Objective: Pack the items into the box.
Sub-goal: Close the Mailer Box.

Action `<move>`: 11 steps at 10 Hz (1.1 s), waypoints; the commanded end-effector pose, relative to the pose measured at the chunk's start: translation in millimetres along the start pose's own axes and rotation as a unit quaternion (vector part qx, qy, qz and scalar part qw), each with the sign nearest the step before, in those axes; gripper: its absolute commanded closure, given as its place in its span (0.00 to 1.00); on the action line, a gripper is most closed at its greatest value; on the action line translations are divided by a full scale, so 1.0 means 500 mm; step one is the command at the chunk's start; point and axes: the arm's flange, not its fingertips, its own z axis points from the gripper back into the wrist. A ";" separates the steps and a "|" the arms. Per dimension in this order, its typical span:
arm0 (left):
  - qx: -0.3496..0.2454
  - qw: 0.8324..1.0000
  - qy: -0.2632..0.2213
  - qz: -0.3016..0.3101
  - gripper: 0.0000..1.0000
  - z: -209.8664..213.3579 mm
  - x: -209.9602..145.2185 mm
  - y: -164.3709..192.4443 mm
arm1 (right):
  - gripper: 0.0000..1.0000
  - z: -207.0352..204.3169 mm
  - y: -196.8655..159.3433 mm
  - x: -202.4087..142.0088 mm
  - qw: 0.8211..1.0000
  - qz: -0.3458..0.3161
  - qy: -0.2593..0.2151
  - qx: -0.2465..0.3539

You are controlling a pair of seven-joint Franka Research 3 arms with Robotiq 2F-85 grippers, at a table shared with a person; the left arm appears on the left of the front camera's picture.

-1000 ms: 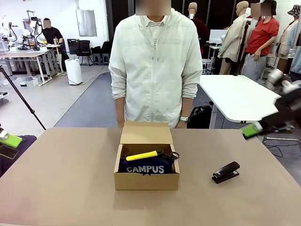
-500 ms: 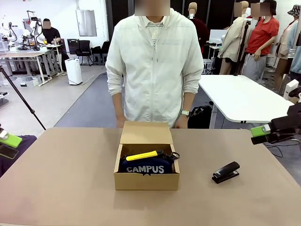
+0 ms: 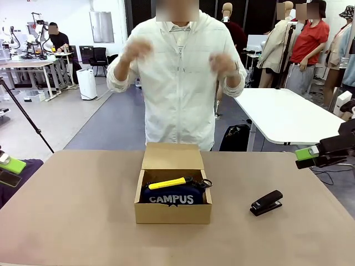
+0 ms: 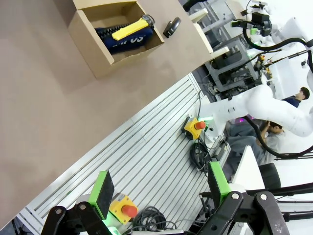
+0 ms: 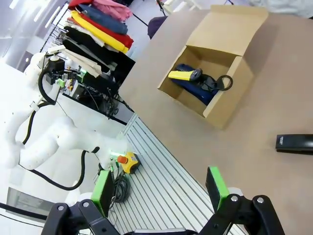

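Soft pouch (image 3: 172, 198) and stiff stick (image 3: 166, 183) sit in the box (image 3: 173, 214); pinch its probably bendy flap (image 3: 172, 156) mid-edge. The left claw (image 4: 160, 186) and right claw (image 5: 159, 187) gape empty.

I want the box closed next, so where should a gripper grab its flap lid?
Probably the flap lid at the middle of its free top edge, from above. It leans far back from the far wall of the cardboard box, thin, so a finger fits each face.

White block letters reading "CAMPUS" stand on the side of the navy blue pouch (image 3: 172, 198) that lies in the cardboard box (image 3: 173, 213). In the left wrist view the yellow tool (image 4: 130, 29) covers most of that lettering; nothing else is legible
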 end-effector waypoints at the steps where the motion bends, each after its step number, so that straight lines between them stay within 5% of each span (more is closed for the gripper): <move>1: 0.002 1.000 0.001 -0.006 0.00 -0.004 -0.007 0.005 | 0.00 0.003 0.000 -0.007 1.000 0.005 0.005 -0.001; 9: 0.002 1.000 0.001 -0.006 0.00 -0.004 -0.007 0.005 | 0.00 0.003 0.000 -0.007 1.000 0.005 0.005 -0.001; 11: 0.000 1.000 0.000 0.000 0.00 0.000 0.000 0.000 | 0.00 -0.028 -0.009 0.038 1.000 -0.017 0.016 0.007</move>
